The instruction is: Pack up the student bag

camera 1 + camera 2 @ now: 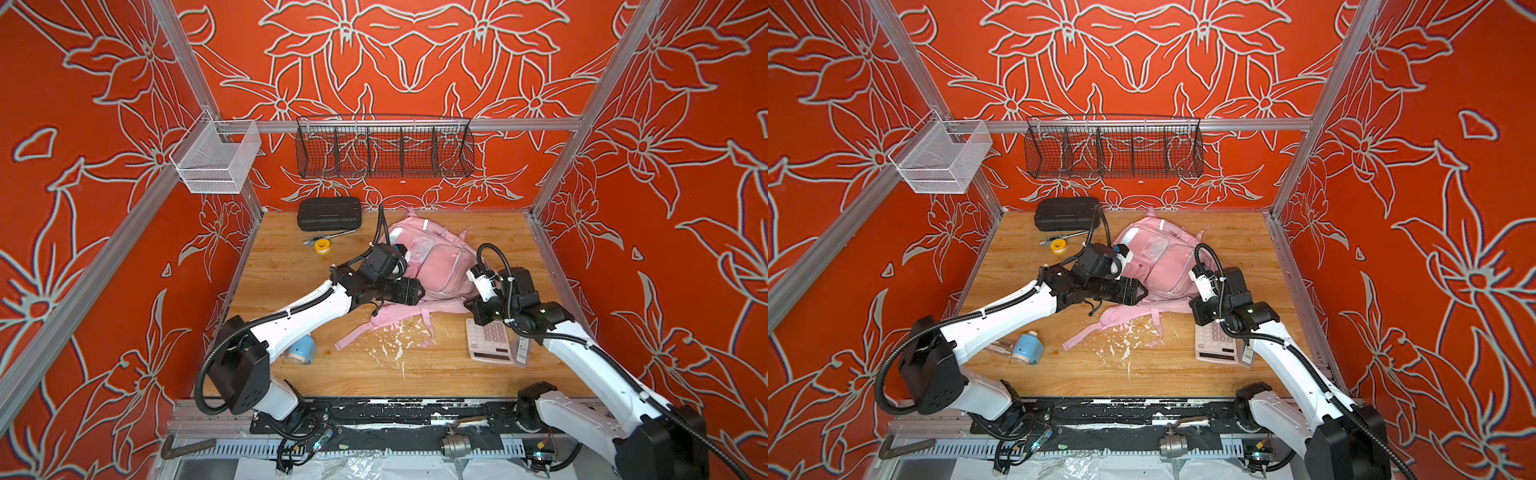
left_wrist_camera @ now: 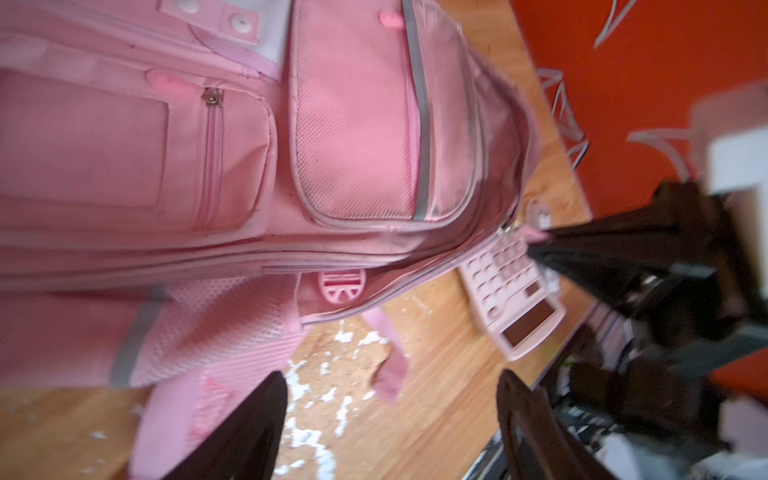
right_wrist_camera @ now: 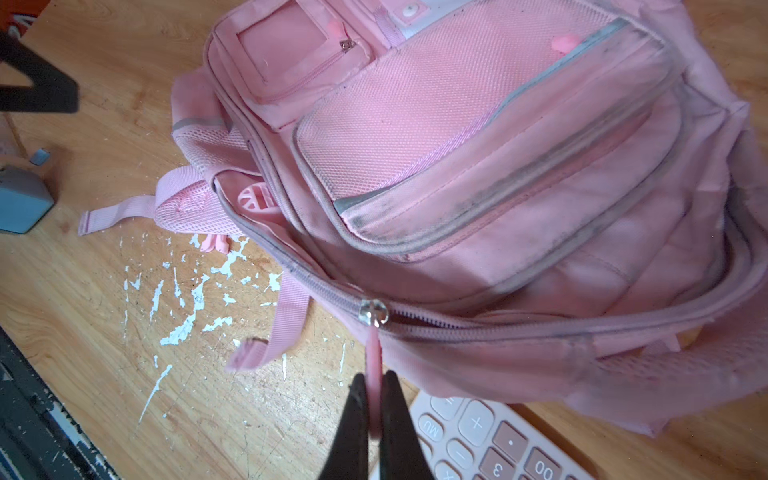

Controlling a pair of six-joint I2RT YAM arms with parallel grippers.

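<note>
Bag: student bag (image 1: 432, 266) lies front-up on the table (image 1: 415, 374), toward the back and middle, straps trailing toward you
Zipper: main zipper slider (image 3: 373, 311) sits partway along the track; you can see the opening gaping on one side of it and the teeth meshed on the other, though which way opens it is hard to tell
Right hand: your right hand (image 3: 374, 399) is pinched narrow on the pink zipper pull (image 3: 373, 361), right at the near edge of the bag
Left hand: your left hand (image 2: 390, 419) stands wide and holds nothing, hovering by the side mesh pocket (image 2: 232, 332) and a shoulder strap
Items waiting: pink calculator (image 1: 488, 340) lies just beside the bag under your right arm; a blue cylindrical item (image 1: 1027, 347) lies near your left arm
Step in hand: by my reading, you are working the main compartment zipper, before any loading
Next move: draw the pull along the curved track while your left hand pins the fabric, or the soft bag will likely drag instead of unzipping
</note>
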